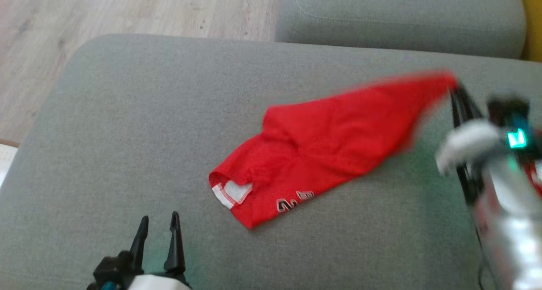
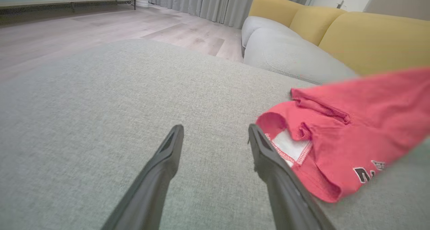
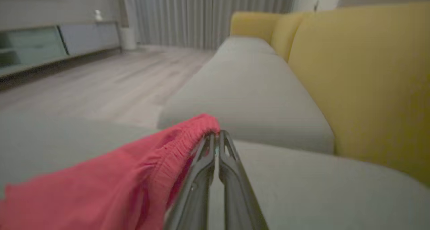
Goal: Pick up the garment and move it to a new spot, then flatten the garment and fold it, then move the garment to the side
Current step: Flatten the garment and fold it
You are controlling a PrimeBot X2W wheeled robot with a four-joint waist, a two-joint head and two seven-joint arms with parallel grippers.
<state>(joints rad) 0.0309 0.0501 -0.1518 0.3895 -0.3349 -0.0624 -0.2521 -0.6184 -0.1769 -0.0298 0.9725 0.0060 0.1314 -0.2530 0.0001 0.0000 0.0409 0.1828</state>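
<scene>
My right claw [image 3: 216, 137] had the floppy garment [image 1: 322, 150] pinched by, I think, its waistband [image 3: 186, 141]; left claw [image 1: 159, 226] gaped wide.

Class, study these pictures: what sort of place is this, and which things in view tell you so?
Most likely a home living room: a sofa with grey seats and yellow back cushions, long grey curtains, and a pale wooden floor.
</scene>
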